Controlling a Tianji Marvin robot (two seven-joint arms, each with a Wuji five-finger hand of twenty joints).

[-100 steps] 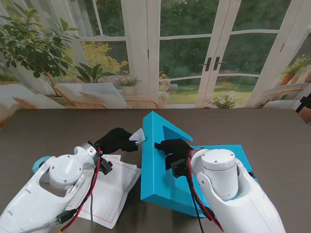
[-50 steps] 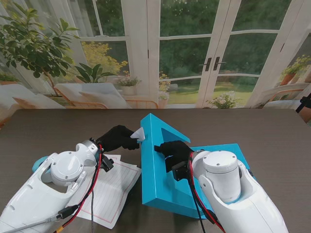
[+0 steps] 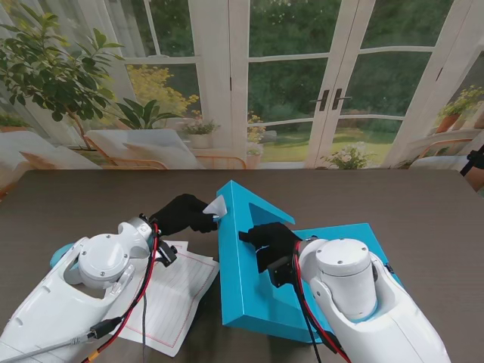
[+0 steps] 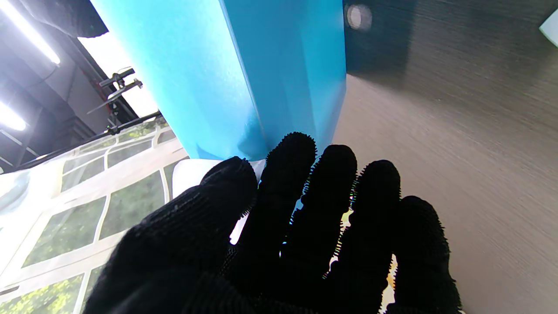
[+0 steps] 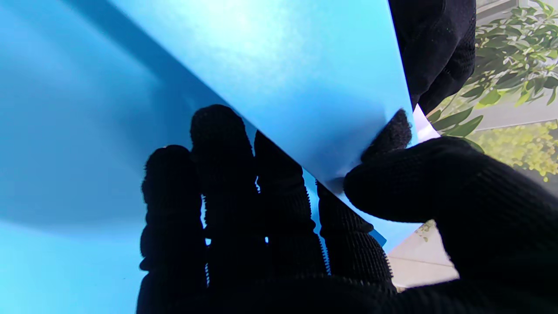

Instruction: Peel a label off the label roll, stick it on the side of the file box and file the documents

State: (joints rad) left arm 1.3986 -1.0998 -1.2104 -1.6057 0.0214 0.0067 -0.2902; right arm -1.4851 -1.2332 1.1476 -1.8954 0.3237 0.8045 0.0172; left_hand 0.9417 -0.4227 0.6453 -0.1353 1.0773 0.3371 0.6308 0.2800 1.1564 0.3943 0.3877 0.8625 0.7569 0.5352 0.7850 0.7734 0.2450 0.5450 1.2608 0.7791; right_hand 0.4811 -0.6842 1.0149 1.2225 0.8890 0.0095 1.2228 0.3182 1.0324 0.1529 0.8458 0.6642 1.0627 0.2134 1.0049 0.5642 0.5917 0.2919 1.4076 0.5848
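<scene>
Nearest me, overlapping white ruled document sheets lie on the dark wood desk (image 3: 91,200), partly hidden under my left arm. My right hand (image 3: 271,240) clamps the raised wall of the single bright blue file box (image 3: 243,283), thumb on one face and fingers on the other. Farther off, my left hand (image 3: 181,215) pinches one small white label (image 3: 215,206) touching the box's far corner; its face is unreadable.
</scene>
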